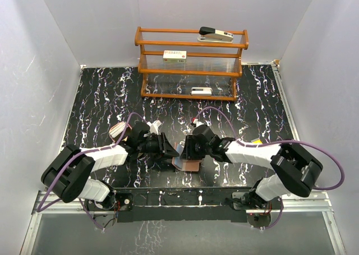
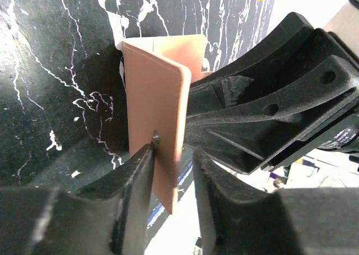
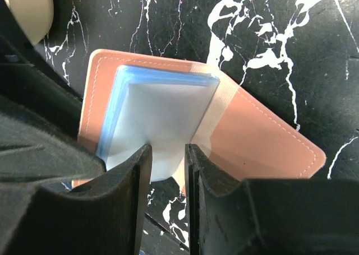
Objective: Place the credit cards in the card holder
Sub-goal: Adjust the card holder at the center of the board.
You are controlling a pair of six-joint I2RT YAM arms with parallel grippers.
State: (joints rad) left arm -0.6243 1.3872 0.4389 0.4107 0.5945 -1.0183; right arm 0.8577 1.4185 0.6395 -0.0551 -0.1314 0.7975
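Note:
The reddish-brown card holder point(image 1: 189, 165) lies open on the black marbled table between my two grippers. In the right wrist view it point(image 3: 269, 137) shows bluish pockets of clear, whitish plastic. My right gripper point(image 3: 166, 154) has its jaws narrowly apart over the pockets' near edge, not clamped on it. My left gripper point(image 2: 173, 171) is open, and one cover flap point(image 2: 160, 109) of the holder stands upright between its jaws, touching only the left finger point(image 2: 140, 171). No cards can be made out.
A wooden rack point(image 1: 190, 64) stands at the back, holding a stapler point(image 1: 216, 35) and white boxes. A tan tray point(image 1: 119, 130) sits behind the left arm. A small yellow item point(image 1: 256, 141) lies by the right arm.

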